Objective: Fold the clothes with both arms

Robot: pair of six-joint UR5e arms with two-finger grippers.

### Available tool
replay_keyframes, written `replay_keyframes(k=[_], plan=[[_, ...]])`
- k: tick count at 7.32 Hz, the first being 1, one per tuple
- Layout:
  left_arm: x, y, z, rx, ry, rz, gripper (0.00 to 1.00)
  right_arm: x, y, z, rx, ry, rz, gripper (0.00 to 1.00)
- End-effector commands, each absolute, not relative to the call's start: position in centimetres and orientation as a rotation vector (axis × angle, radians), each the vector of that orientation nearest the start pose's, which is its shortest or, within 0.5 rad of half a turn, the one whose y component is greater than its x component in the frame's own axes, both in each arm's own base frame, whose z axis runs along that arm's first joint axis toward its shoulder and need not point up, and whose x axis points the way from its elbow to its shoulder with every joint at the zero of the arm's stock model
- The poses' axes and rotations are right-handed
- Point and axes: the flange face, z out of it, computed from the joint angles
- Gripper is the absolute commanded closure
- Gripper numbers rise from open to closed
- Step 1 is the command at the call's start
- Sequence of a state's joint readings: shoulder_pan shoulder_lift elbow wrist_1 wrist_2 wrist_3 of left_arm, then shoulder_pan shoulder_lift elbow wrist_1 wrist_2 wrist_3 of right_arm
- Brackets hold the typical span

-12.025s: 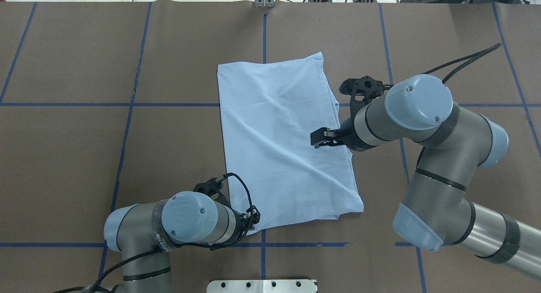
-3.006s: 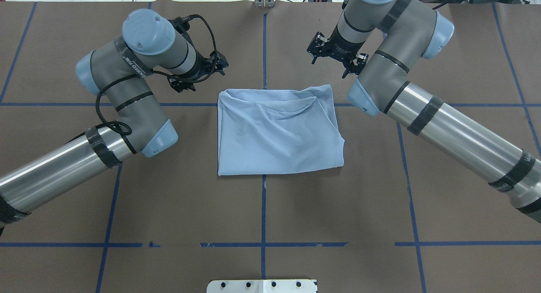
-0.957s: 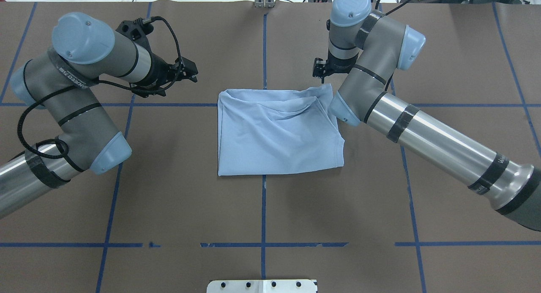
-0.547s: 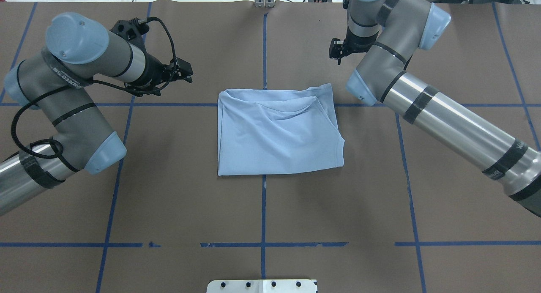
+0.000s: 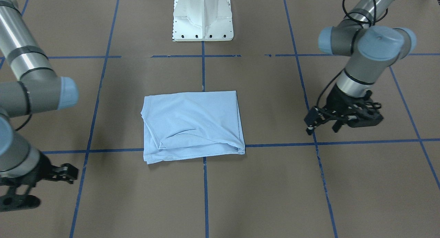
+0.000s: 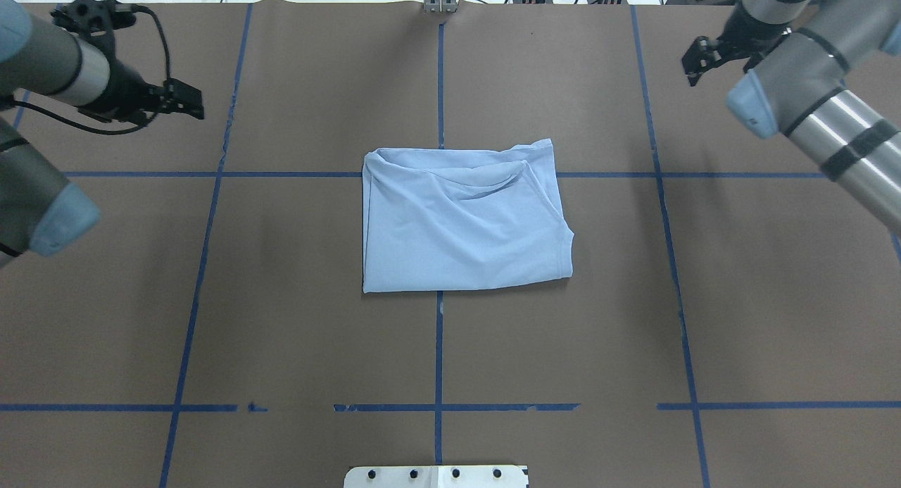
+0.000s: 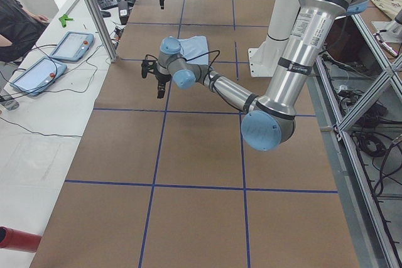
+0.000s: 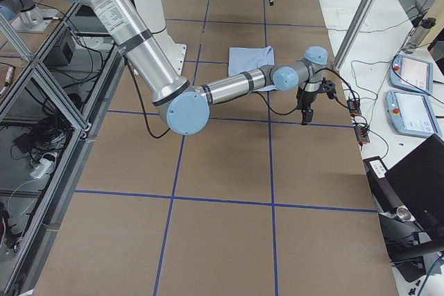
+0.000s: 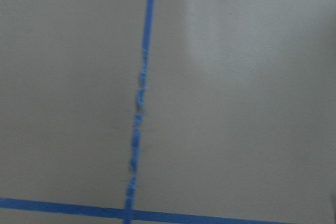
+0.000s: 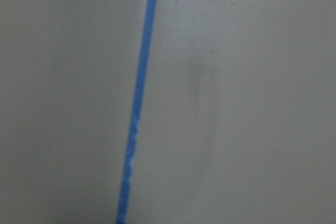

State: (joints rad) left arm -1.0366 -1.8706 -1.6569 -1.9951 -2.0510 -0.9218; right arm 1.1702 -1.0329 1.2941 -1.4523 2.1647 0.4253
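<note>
The light blue T-shirt (image 6: 464, 220) lies folded into a rough rectangle at the middle of the brown table; it also shows in the front view (image 5: 192, 124). Its print, label and tag are hidden. My left gripper (image 6: 191, 101) hovers over bare table at the far left, well apart from the shirt, its fingers apart and empty; it also shows in the front view (image 5: 322, 125). My right gripper (image 6: 695, 55) hovers at the far right, also open and empty, and shows in the front view (image 5: 70, 172). Both wrist views show only brown table and blue tape.
Blue tape lines (image 6: 438, 361) grid the table. The white pedestal base (image 5: 202, 14) stands at the near edge. Tablets (image 7: 69, 45) and cables lie on a white side table beyond the far edge, where a person (image 7: 19, 23) sits. A metal post (image 7: 94, 10) stands there.
The shirt was folded in half since the oldest frame and now lies still. Over the last second both arms swung outward, away from the shirt toward the far corners.
</note>
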Motion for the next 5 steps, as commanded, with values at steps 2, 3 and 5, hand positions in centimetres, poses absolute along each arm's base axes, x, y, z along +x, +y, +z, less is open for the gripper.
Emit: replay_keyframes(k=[2,3,5], plan=[[5.8,-55.8,52.2,0.344,0.696,0.089,0.00,-2.4,-58.5,60.3,0.108,-0.791,-0.192,0.00],[0.2,-55.2,54.3,0.364,0.628,0.203,0.00,0.6,-55.7,62.8,0.107,-0.836,-0.206,0.00],[-4.8,-53.5,56.1,0.347,0.571,0.338,0.00,3.6,-47.4,67.9,0.064,-0.869,-0.146,0.00]])
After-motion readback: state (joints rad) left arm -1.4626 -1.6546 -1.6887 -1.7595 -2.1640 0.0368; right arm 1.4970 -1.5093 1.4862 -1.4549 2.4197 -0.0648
